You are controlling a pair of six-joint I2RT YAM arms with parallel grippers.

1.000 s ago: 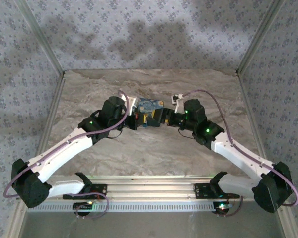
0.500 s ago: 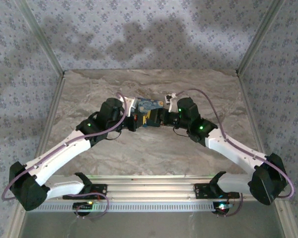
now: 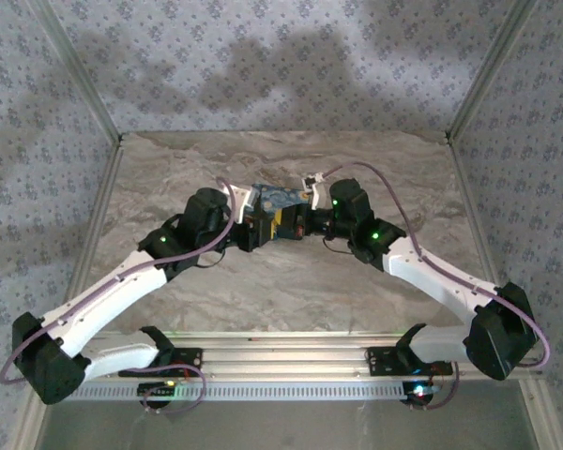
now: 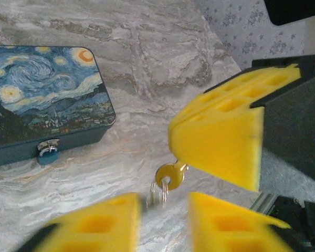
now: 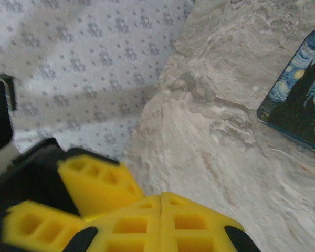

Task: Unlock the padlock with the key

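A brass key [image 4: 170, 176] with a thin wire ring hanging from its head sticks out of my right gripper [image 4: 181, 146], which is shut on its blade. My left gripper [image 4: 164, 206] is open just below it, one yellow finger on each side of the ring, touching nothing. The padlock [image 4: 47, 153], a tiny bluish piece, hangs on the front clasp of the Starry Night box [image 4: 42, 100], below both grippers. From the right wrist, my right gripper [image 5: 161, 203] has its fingers pressed together and the key is hidden. From above, both grippers [image 3: 280, 225] meet just in front of the box [image 3: 277, 197].
The marble tabletop [image 3: 281, 281] stretches in front of the arms. Patterned walls [image 3: 263, 56] close off the back and both sides. The left gripper's yellow finger [image 5: 97, 184] lies close beside my right fingers.
My right arm has swung left to meet the left gripper and has shut on the key. My left gripper has opened and let go of the key.
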